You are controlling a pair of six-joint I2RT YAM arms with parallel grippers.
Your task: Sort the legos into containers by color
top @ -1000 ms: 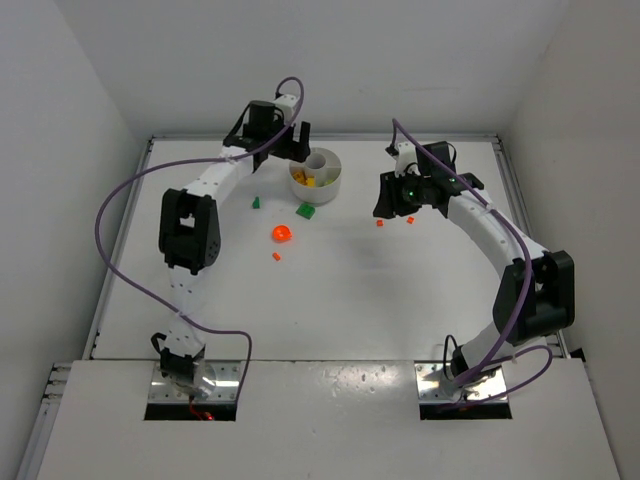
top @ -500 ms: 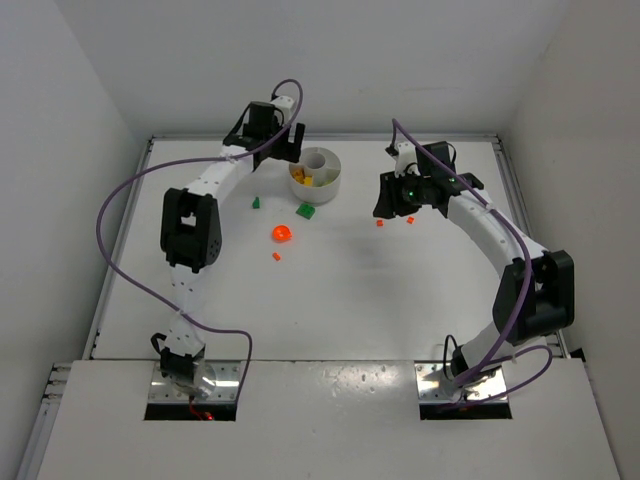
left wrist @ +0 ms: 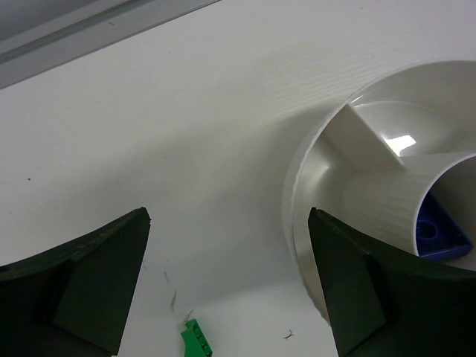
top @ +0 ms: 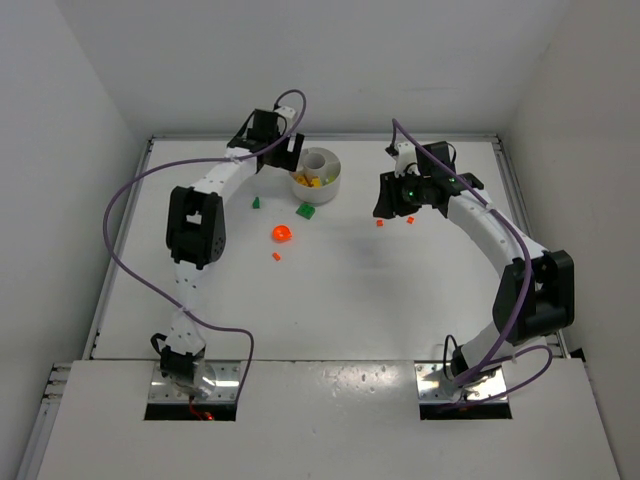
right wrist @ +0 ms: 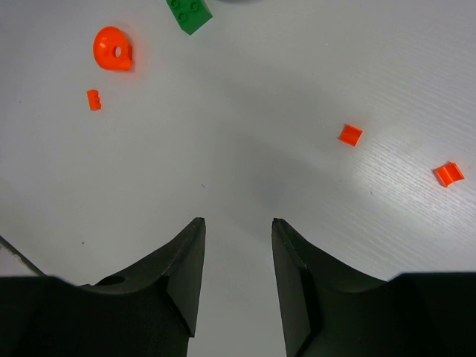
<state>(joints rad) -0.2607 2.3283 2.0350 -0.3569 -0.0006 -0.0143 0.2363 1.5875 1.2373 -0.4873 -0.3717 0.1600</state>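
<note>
The round white dish (top: pixel 318 172) stands at the back; yellow and orange-red bits (top: pixel 310 181) lie in it. My left gripper (top: pixel 282 155) is open and empty, just left of the dish. In the left wrist view (left wrist: pixel 229 216) its right finger (left wrist: pixel 357 282) overlaps the dish's rim (left wrist: pixel 297 186); a blue brick (left wrist: pixel 439 230) lies in the centre well and a small green brick (left wrist: pixel 195 341) lies on the table. My right gripper (top: pixel 387 206) is part open and empty, well above the table (right wrist: pixel 236 221). Two tiny orange-red bits (right wrist: pixel 350 134) (right wrist: pixel 448 174) lie ahead of it.
On the table lie a green brick (top: pixel 306 210) (right wrist: pixel 189 13), a round orange-red piece (top: pixel 282 233) (right wrist: pixel 112 49), a tiny orange-red bit (top: pixel 277 257) (right wrist: pixel 94 100) and the small green brick (top: pixel 256 203). White walls enclose the table on three sides.
My left arm has moved down slightly, bringing its gripper closer to the dish. The right arm and the legos have not moved.
</note>
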